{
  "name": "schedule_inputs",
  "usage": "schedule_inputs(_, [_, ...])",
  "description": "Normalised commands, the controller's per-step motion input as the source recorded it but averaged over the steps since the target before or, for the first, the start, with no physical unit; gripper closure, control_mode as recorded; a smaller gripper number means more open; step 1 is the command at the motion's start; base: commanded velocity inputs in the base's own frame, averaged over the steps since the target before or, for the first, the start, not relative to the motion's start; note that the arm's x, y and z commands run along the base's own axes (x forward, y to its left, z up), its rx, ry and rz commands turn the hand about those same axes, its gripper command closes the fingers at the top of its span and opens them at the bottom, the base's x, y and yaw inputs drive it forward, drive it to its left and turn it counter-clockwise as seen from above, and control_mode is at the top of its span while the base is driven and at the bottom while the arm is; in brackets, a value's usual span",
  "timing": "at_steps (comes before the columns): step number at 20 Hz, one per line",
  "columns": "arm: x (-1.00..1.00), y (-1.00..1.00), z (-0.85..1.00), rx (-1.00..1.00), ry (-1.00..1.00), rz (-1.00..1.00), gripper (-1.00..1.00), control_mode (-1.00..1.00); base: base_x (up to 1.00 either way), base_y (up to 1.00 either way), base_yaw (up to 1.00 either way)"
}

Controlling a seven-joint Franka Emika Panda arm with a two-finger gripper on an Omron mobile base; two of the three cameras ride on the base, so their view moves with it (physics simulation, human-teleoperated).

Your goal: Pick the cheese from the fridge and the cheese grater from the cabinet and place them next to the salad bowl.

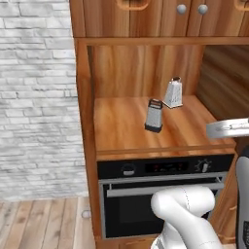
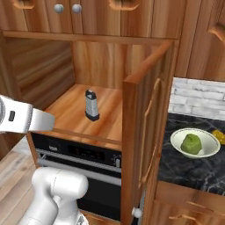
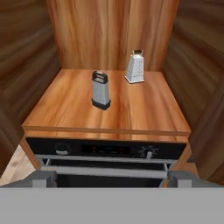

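Reach deep into the open cabinet [image 2: 143, 132] for the cheese grater [image 3: 135, 67], far right on the shelf [image 3: 131, 109]; pass right of the darker boxy grater [image 3: 100, 90] standing nearer. Close on the tapered sides. Hand [image 3: 111, 178] level, facing in above the oven [image 1: 160, 204], fingers spread wide, empty.

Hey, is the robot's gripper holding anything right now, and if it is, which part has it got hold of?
Nothing is held. The gripper is open in front of the cabinet, well short of the pale cheese grater and the darker grater standing on the shelf.
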Motion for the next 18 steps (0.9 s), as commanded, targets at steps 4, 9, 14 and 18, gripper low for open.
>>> schedule_inputs(4, [0.0,0.0,0.0,0.0,0.0,0.0,-1.0,1.0,0.39,0.31,-0.21])
schedule_inputs(9, [0.0,0.0,0.0,0.0,0.0,0.0,-1.0,1.0,0.33,0.49,-0.26])
schedule_inputs(14, [0.0,0.0,0.0,0.0,0.0,0.0,-1.0,1.0,0.52,0.13,-0.1])
schedule_inputs(18, [0.0,0.0,0.0,0.0,0.0,0.0,-1.0,1.0,0.94,0.0,0.03])
